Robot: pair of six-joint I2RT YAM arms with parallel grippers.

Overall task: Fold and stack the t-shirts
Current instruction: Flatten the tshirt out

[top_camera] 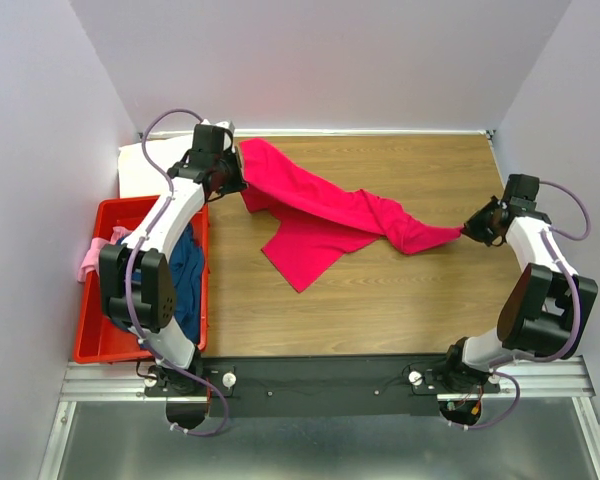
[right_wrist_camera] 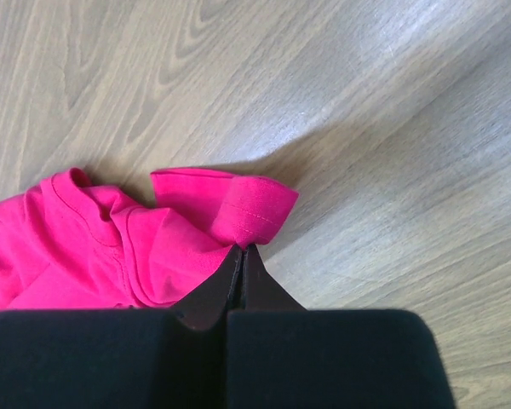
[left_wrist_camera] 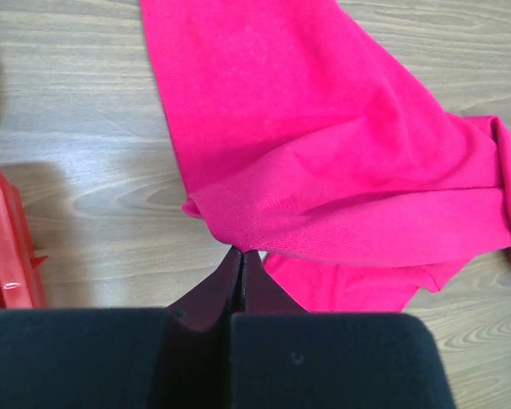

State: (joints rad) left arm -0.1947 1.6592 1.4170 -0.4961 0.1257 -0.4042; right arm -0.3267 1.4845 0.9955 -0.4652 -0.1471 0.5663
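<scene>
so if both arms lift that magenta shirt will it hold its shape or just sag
Probably sags: the magenta shirt drapes in loose folds between the left tool and right tool. Likely light, since small pinches hold it.

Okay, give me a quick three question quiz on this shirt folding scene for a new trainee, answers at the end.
1. True or false: the left pincer is open, clear of the magenta t-shirt.
2. What does the right pincer grip? A) a towel B) the magenta t-shirt's edge C) nothing
3. Fill in: the navy t-shirt lies in the red ___.
Key: 1 false; 2 B; 3 bin.
</scene>
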